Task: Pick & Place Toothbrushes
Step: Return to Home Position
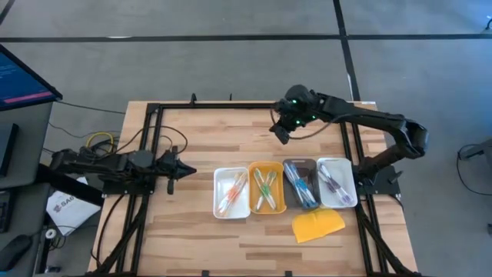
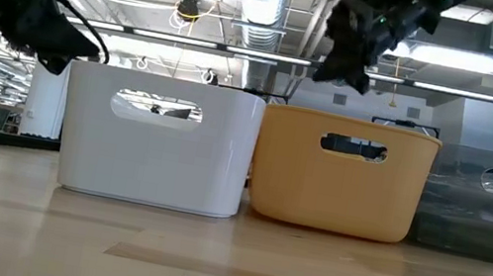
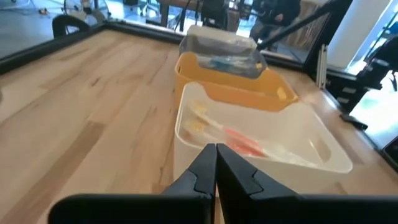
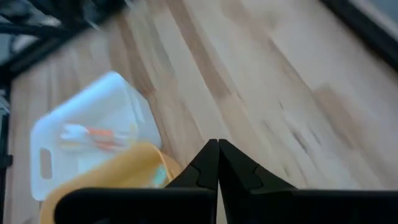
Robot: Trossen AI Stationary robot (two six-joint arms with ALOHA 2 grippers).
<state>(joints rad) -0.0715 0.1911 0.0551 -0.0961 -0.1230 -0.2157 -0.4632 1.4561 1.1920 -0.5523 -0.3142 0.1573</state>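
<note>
Several toothbrushes lie in a row of four trays at the table's near middle. Some are in a white tray (image 1: 217, 209), some in an orange tray (image 1: 267, 163), some in a grey tray (image 1: 298, 161), and some in a second white tray (image 1: 335, 160). Orange and white toothbrushes (image 3: 242, 142) show inside the first white tray. My left gripper (image 1: 190, 171) is shut and holds nothing; it hangs just left of that tray and points at it (image 3: 216, 147). My right gripper (image 1: 280, 135) is shut and holds nothing, raised over the bare wood beyond the trays (image 4: 218, 143).
A yellow pad (image 1: 317, 225) lies on the table near the front edge, below the grey tray. A black frame (image 1: 154, 115) runs around the tabletop. Bare wood lies between the trays and the far edge and at the near left.
</note>
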